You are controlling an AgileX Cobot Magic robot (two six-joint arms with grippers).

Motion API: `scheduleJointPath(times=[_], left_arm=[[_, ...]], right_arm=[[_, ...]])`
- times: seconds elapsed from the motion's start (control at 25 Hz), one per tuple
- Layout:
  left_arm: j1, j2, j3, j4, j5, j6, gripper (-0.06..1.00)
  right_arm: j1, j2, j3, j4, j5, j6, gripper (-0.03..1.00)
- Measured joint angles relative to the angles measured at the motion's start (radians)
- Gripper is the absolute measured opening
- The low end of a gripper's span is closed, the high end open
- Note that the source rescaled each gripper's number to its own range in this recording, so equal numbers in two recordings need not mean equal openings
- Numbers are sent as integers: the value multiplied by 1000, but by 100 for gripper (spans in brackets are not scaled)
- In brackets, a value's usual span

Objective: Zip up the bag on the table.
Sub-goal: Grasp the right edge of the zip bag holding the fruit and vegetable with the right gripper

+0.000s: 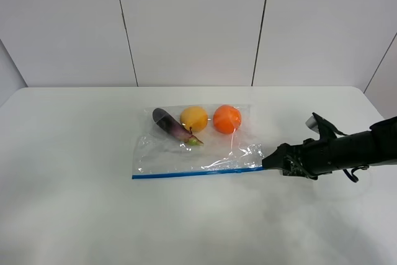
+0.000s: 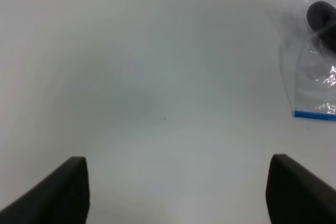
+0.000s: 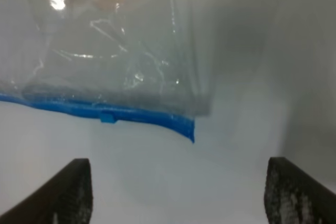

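- The table (image 1: 74, 203) is smooth and bare. The bag (image 1: 162, 156) lies a little behind its middle, with the blue zipper strip (image 1: 192, 173) facing the front edge. Pulled from one end only, the bag would probably slide rather than zip.
- The eggplant (image 1: 170, 124), yellow fruit (image 1: 193, 118) and orange (image 1: 227, 118) sit loose along the bag's far side. They could roll and tug the mouth apart.
- The right gripper (image 3: 178, 198) holds nothing, its jaws spread wide just off the strip's right end. Closing here, it may pinch only crinkled film.
- The left gripper (image 2: 178, 192) is equally wide and empty. It hangs over bare table well away from the bag, so nothing pins the bag.
- A small blue nub (image 3: 107, 117) on the strip is possibly the slider, though blur leaves that unsure. A pinch at the very end would miss it.
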Motion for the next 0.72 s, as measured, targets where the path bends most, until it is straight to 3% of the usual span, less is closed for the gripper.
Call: scheduleJointPath(times=[0.44, 0.72], left_arm=[[0, 0, 0, 0, 0, 0, 100], [0, 0, 0, 0, 0, 0, 100]], right_arm=[[0, 97, -62, 47, 102, -67, 94], [0, 134, -70, 63, 116, -72, 83]])
